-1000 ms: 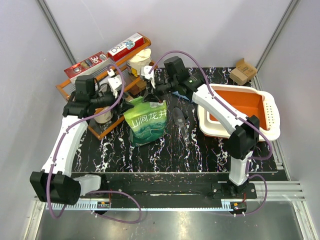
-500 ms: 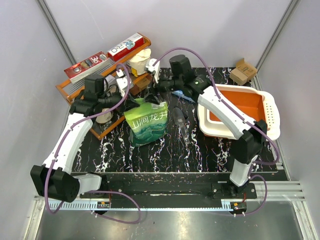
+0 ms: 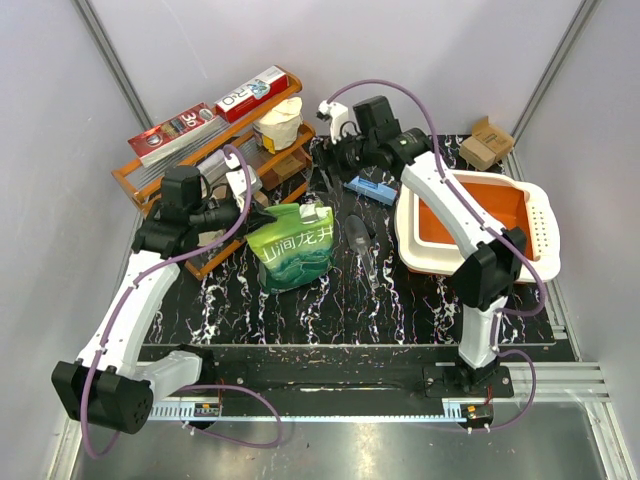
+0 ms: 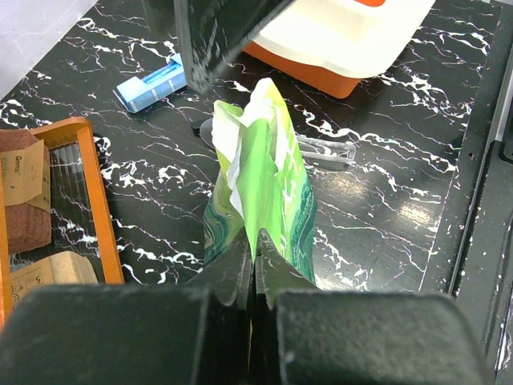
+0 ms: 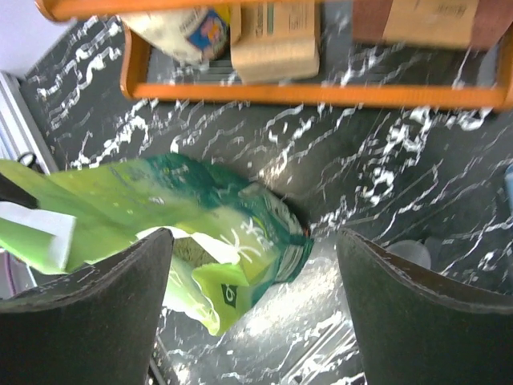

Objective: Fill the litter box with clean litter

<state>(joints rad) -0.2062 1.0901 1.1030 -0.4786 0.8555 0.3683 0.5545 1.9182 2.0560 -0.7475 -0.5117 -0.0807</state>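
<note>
Left pincer [image 3: 258, 212]: closed on the top left edge of the green pouch [image 3: 293, 245]; your wrist view shows the fingers [image 4: 240, 269] pinched tight on the foil.
Right pincer [image 3: 335, 158]: jaws wide apart and holding nothing, up near the far edge beside the orange rack [image 3: 200, 262], looking down on the pouch mouth [image 5: 200, 216].
Litter box [image 3: 545, 225]: by the right edge of the bench, its long axis running roughly left to right, orange inside bare as far as you can see.
Clean litter: none in view; I judge it is inside the pouch.
Key relation: the box lies to the right of the pouch and well apart from it, so the pouch has to travel rightward. Your right arm is the nearer one, and its forearm crosses the box's left rim.
In the way: a clear plastic piece [image 3: 362, 245] and a blue packet [image 3: 372, 188] lie on the bench between pouch and box.
Aside: a small cardboard box [image 3: 485, 143] in the far right corner.
</note>
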